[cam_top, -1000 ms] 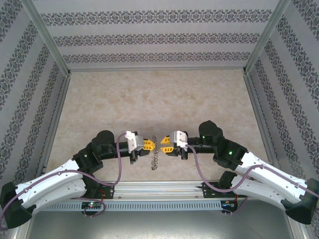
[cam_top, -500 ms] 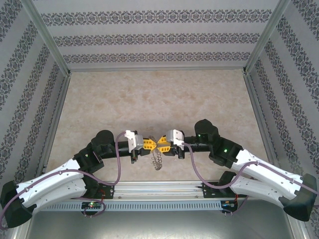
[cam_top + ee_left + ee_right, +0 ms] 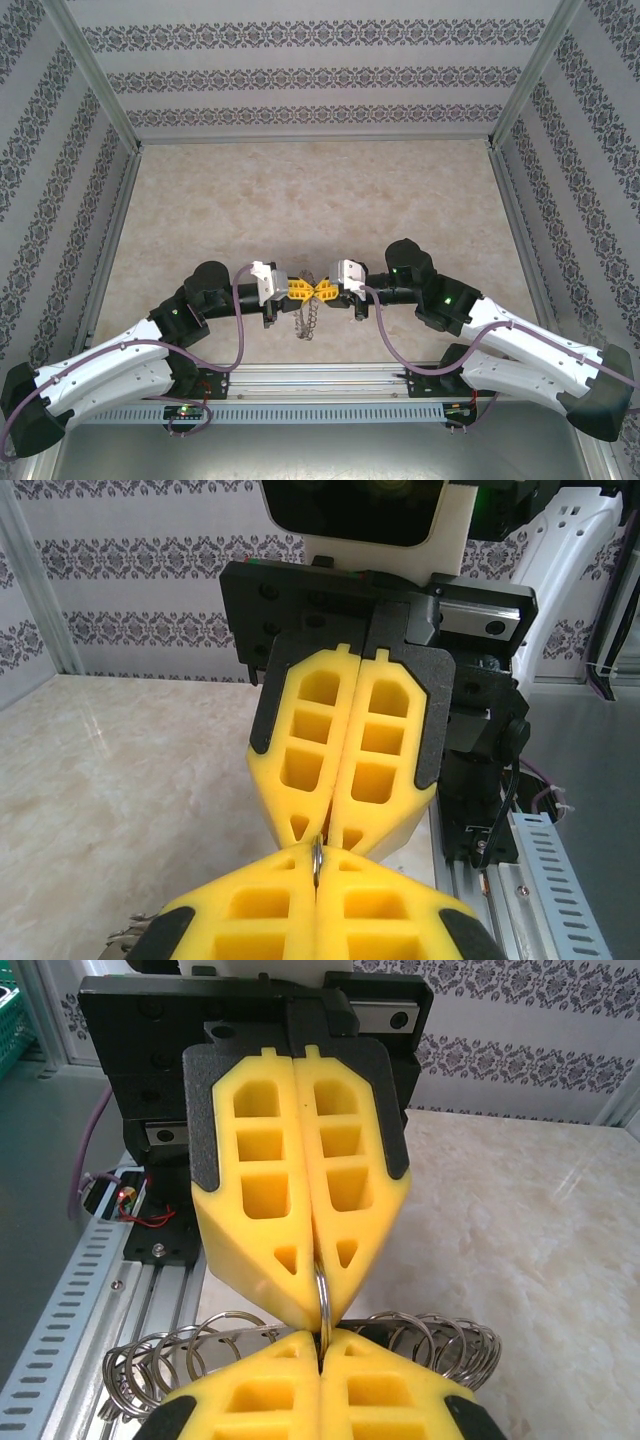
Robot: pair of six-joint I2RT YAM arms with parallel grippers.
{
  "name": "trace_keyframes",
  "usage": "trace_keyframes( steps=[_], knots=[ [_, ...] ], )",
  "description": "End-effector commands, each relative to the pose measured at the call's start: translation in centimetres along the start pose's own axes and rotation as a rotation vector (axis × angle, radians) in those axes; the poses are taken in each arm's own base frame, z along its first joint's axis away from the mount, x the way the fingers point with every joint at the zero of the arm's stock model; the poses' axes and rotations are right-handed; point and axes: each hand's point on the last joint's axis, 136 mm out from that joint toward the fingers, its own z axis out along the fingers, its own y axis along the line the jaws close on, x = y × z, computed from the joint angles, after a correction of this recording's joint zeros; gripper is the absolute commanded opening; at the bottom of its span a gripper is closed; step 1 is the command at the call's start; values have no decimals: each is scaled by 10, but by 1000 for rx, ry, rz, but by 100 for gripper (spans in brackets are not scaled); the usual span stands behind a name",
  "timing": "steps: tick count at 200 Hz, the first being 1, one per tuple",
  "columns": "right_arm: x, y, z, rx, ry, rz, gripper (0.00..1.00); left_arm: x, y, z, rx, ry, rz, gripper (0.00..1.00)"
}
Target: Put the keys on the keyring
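Observation:
My left gripper (image 3: 309, 290) and right gripper (image 3: 320, 290) meet tip to tip above the table's near edge. Each is shut on the same small wire loop (image 3: 322, 1295) of the keyring. In the right wrist view the loop stands edge-on between my right gripper (image 3: 322, 1338) below and the left gripper's fingers (image 3: 270, 1260) above. The keyring's flat grey plate (image 3: 250, 1338) with its fringe of loops (image 3: 440, 1340) hangs under the tips, and from above the keyring (image 3: 307, 318) dangles below the jaws. In the left wrist view the loop's edge (image 3: 316, 856) shows at my left gripper (image 3: 316, 870). The keys are out of view.
The marble-patterned table (image 3: 320, 200) stretches behind the grippers, walled by patterned panels (image 3: 320, 70). An aluminium rail (image 3: 320, 378) and a slotted cable duct (image 3: 320, 412) run along the near edge below both arms.
The right gripper has slid a little left until its tips touch the left gripper's, and its jaws have closed on the loop. The hanging keyring swung slightly left. The left gripper stayed shut.

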Motion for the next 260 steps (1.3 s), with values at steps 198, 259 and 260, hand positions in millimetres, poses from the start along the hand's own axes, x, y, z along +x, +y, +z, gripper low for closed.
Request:
trace_keyframes(
  steps=[198,259,260],
  knots=[
    [-14,1,-20,63,-28,-56,20,-8,4,3,-19,-48,18,0],
    [-18,9,-22,27,-59,-33,22,-26,-7,-5,30,-135,40,0],
    [-18,9,-22,25,-58,-33,22,-27,-7,-5,31,-137,40,0]
  ],
)
